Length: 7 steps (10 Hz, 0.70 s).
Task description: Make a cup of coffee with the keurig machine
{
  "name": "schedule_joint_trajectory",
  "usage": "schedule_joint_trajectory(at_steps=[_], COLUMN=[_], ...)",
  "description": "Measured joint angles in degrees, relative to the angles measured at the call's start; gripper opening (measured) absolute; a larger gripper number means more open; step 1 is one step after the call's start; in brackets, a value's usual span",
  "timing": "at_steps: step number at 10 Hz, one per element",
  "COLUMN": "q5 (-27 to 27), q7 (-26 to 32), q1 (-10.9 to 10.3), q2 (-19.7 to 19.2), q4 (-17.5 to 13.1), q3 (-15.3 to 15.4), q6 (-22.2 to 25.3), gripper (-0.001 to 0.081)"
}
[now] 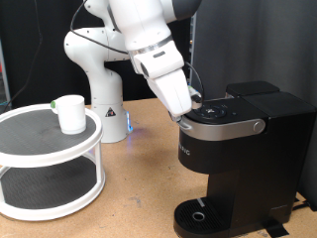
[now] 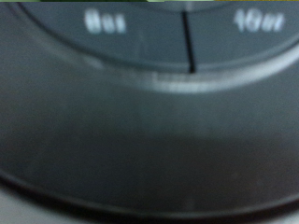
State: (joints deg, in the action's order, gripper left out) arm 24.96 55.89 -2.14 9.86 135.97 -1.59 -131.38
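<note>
The black keurig machine (image 1: 238, 149) stands at the exterior view's right, lid down, with its silver handle across the front and its round drip base (image 1: 201, 215) below. My gripper (image 1: 188, 107) is at the silver handle on the front edge of the machine's lid; its fingers are hidden against the lid. The wrist view is filled by the blurred button panel (image 2: 149, 56), with size markings on two buttons. The white cup (image 1: 70, 112) stands on the top tier of a white round shelf (image 1: 50, 159) at the exterior view's left, far from the gripper.
The white arm's base (image 1: 104, 99) stands on the table, toward its back, between the shelf and the machine. The wooden table top (image 1: 139, 188) lies between the two-tier shelf and the machine.
</note>
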Motion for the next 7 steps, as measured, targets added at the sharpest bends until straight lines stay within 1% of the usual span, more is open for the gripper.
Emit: schedule_joint_trajectory(at_steps=[4,5,7], q5=[0.23,0.52,3.21], q7=[0.51,1.54,5.42], q1=[-0.01,-0.01,-0.01], q2=[-0.08,-0.07,0.07], q4=[-0.05,-0.03,0.29], q3=[-0.01,-0.07,-0.56], q6=[-0.28,-0.28,-0.28], gripper=[0.0004,0.0004,0.0004])
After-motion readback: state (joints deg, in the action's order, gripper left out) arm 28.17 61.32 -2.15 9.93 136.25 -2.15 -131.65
